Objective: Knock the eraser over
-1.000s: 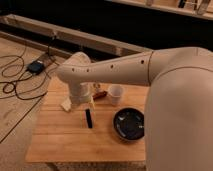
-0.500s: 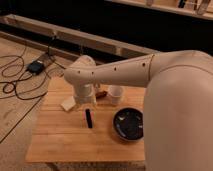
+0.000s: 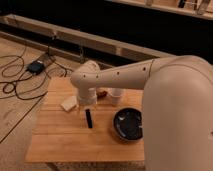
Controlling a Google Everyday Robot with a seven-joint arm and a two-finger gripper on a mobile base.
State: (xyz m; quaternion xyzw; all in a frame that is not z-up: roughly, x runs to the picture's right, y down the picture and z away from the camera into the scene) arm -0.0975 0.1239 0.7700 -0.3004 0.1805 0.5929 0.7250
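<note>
The eraser (image 3: 89, 118) is a small narrow black block on the wooden table (image 3: 60, 142), left of the dark bowl. I cannot tell whether it stands on edge or lies flat. My gripper (image 3: 86, 106) hangs from the white wrist well above and behind the eraser's far end; they do not touch. The large white arm reaches in from the right and hides the table's right side.
A round dark bowl (image 3: 127, 124) sits right of the eraser. A pale beige sponge-like piece (image 3: 69, 104) lies left of the gripper. A white cup (image 3: 116, 96) and a small reddish thing (image 3: 102, 93) stand behind. Cables and a dark box (image 3: 36, 67) lie on the floor at left.
The wrist and gripper have moved right and toward the table's front, closer to the eraser. The eraser, bowl, sponge and cup have not moved.
</note>
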